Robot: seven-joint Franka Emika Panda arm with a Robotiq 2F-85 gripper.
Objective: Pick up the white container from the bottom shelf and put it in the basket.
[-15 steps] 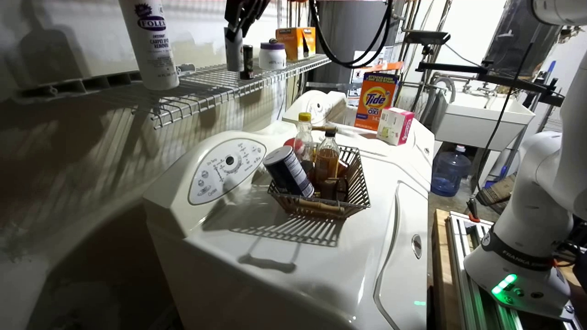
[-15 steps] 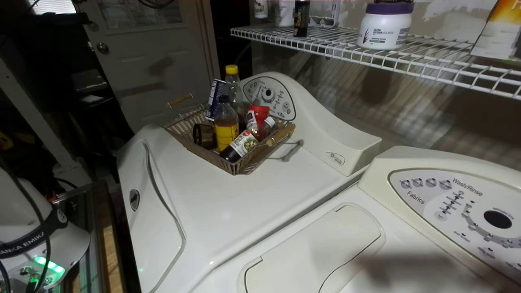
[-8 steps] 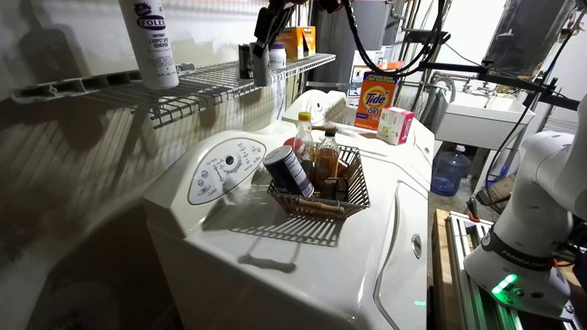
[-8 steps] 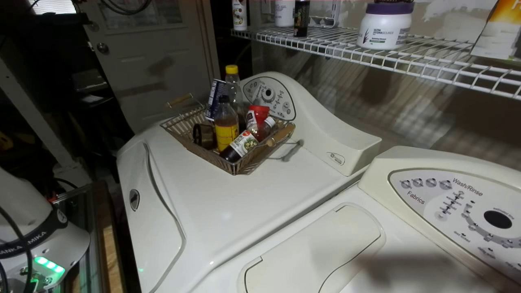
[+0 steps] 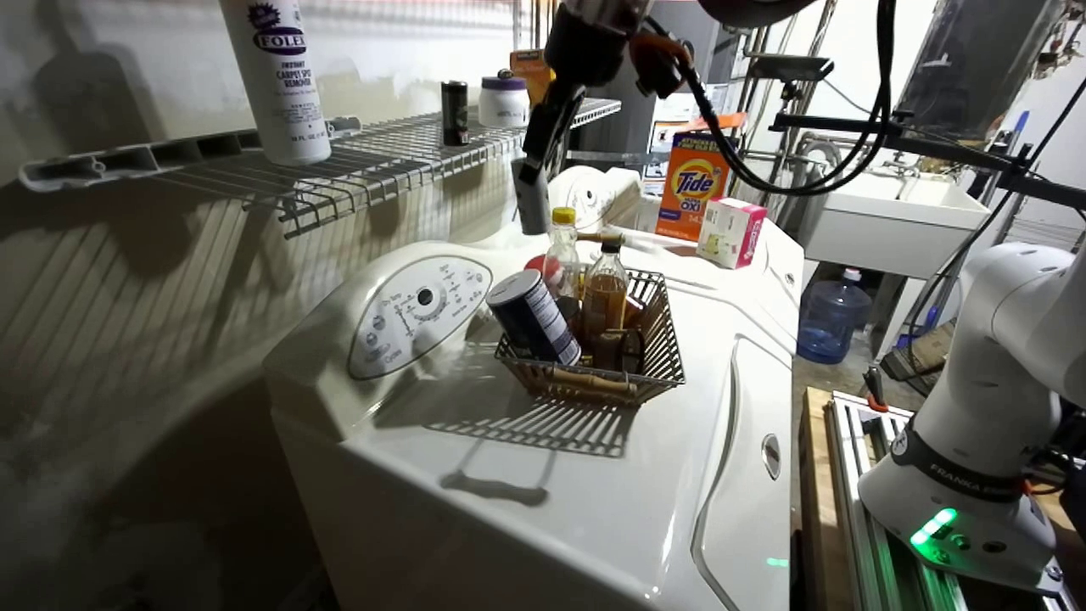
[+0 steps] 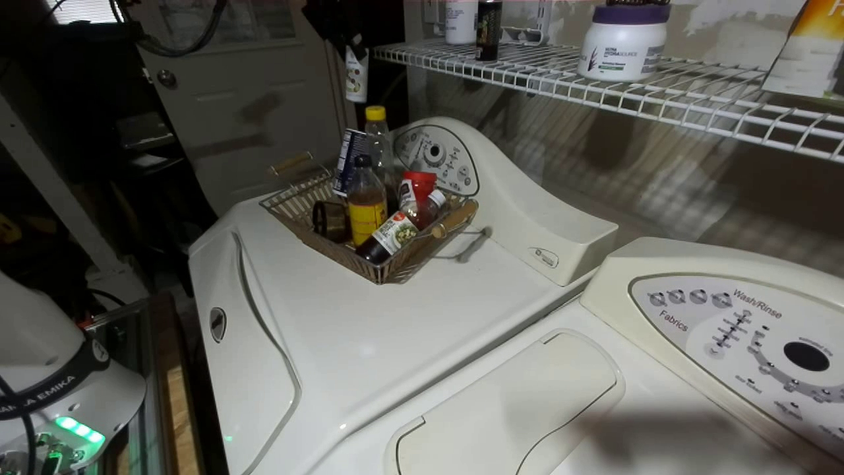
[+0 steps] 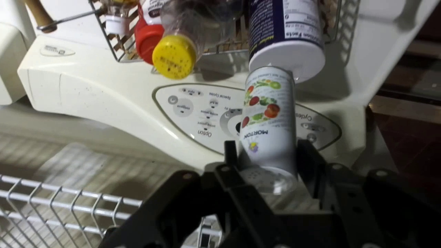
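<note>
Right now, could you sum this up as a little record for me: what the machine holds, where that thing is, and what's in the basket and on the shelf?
Held: white container, clamped in the gripper
Its place: mid-air, outside the basket
In basket: dark-blue canister, leaning; yellow-capped bottle; black-capped bottle; white-capped bottle, tilted; red-topped container; brown object, unclear
On wire shelf: tall Folex bottle; small black can; white tub with purple lid; orange box
Under basket: white appliance with control panel

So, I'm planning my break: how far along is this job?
Done: the small white cylindrical container is off the white wire shelf.
In hand: the black claw holds it aloft, outside the brown rectangular wire basket.
Left: moving it in and releasing.
</note>
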